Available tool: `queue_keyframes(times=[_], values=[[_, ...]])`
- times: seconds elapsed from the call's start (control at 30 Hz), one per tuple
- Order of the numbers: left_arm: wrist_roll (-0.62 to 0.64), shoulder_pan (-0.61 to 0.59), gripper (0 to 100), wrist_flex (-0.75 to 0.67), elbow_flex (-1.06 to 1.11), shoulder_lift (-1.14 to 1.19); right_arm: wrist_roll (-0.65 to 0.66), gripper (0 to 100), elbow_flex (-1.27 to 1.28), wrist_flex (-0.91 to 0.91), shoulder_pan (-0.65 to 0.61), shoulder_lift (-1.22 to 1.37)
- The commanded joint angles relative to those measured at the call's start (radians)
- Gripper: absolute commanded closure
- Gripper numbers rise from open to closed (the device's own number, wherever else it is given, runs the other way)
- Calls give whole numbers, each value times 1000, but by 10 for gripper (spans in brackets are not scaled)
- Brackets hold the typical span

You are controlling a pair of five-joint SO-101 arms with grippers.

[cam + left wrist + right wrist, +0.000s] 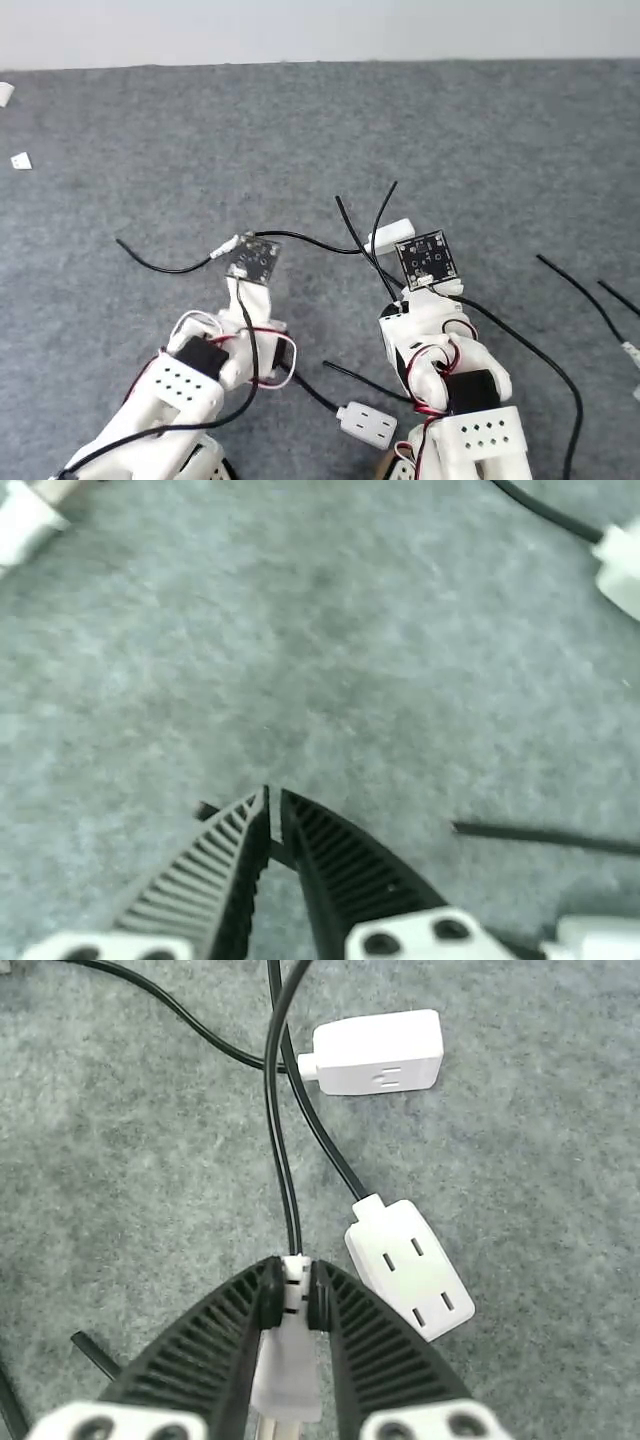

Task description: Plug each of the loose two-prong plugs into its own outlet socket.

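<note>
Grey carpet (300,130) covers the whole table, with black cords (575,290) strewn across it, and from where I stand the job looks barely begun. The right gripper (290,1285) is clamped on a white plug (287,1370), and that plug sits just beside a white outlet block (410,1268) whose slots all stand empty. A second white block (372,1052) lies a little beyond, also with nothing in it that I can see. The left gripper (272,805) hovers low over a black cord with its jaws pinched together on nothing. What looks like another plug (224,248) lies loose on the carpet just ahead of that arm. A third outlet block (367,424) rests between the two arms, its slots unfilled too. So I'd judge that no plug is seated yet. One is in hand and near a socket, and the others have yet to be picked up and pushed home.
</note>
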Motion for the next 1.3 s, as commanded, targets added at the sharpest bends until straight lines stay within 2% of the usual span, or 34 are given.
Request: queue_keyframes(times=[0.0, 0.07, 0.17, 0.3, 0.5, 0.63, 0.7, 0.83, 0.9, 1.27], values=[[-55, -29, 988, -17, -56, 28, -3, 990, -68, -10, 10, -12], [-49, -8, 987, 17, -56, 35, -3, 990, -68, -10, 10, -12], [34, 43, 986, 37, -71, 21, -2, 989, -68, -10, 12, -12], [110, 51, 985, 43, -88, -15, 14, 989, -69, -7, 12, -12], [338, 57, 984, 58, -53, -75, 18, 990, -68, -12, 12, -12], [425, 51, 979, 51, -22, -64, 17, 990, -63, -16, 12, -12], [436, 46, 932, 51, -21, -46, 17, 990, -63, -22, 12, -12], [436, -2, 709, 55, -24, -9, 17, 990, -46, -51, 12, -10], [436, -9, 631, 57, -18, -5, 17, 990, -43, -51, 12, -10], [434, -97, 622, 34, 10, 5, 17, 989, -43, -51, 12, -10]])
